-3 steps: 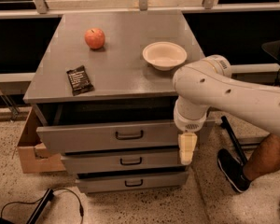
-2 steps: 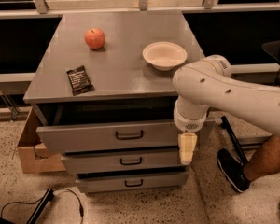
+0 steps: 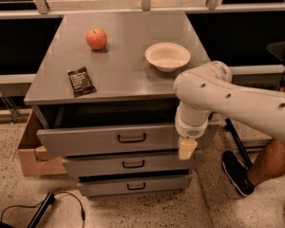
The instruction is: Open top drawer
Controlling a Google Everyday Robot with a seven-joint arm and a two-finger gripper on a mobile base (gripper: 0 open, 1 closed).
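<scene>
The gripper [image 3: 186,148] hangs pointing downward from the white arm [image 3: 228,99], at the right end of the drawer fronts. Whether it is spread or pressed together cannot be told. Its pale tip lies over the seam between the top drawer [image 3: 90,140] and the middle drawer [image 3: 104,165] below it; contact with either cannot be made out.

The top drawer runs leftward from the gripper and stands partly pulled out, a dark gap showing between its front panel and the desk [image 3: 128,75] top. Its black bar handle [image 3: 131,138] sits to the left of the gripper, well apart from it. The bottom drawer [image 3: 109,187] lies below and to the left.

On the desk above the gripper rests a cream bowl [image 3: 167,56]; farther left are a red apple [image 3: 96,39] and a dark snack packet [image 3: 81,81]. A cardboard box [image 3: 28,151] stands on the floor at the far left, and a person's black shoe [image 3: 237,172] is to the lower right.
</scene>
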